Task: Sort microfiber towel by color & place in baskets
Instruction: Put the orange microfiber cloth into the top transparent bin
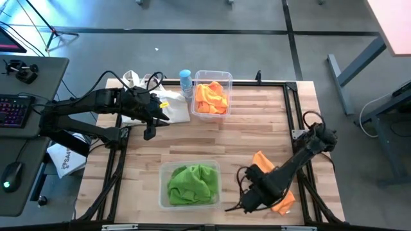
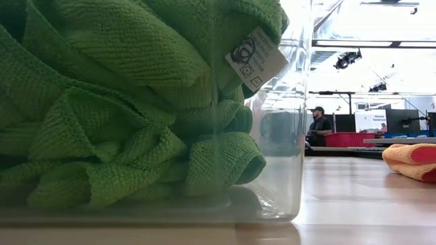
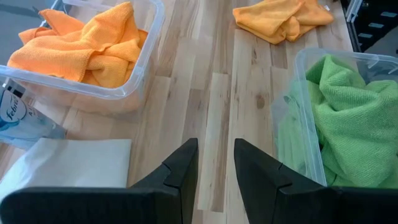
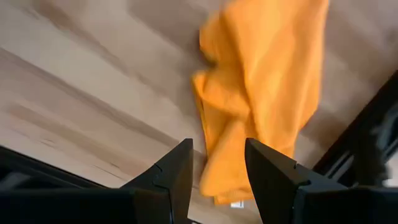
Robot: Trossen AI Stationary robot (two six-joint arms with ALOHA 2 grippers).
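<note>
Green towels (image 2: 129,102) fill basket (image 2: 289,136); right hand (image 4: 217,165) apparently open.

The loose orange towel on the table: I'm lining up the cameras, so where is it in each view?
High view: loose orange towel near the table's right front corner, partly under the right arm.
Low view: right edge.
Left wrist view: top, centre-right.
Right wrist view: centre, beyond the open right claw.
Shared landmark: green towel basket, missing from the right wrist view.

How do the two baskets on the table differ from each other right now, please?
The far basket holds orange towels; the near basket holds green towels. The far basket sits beside a white bag and a bottle; the near one stands alone. Both are clear plastic.
</note>
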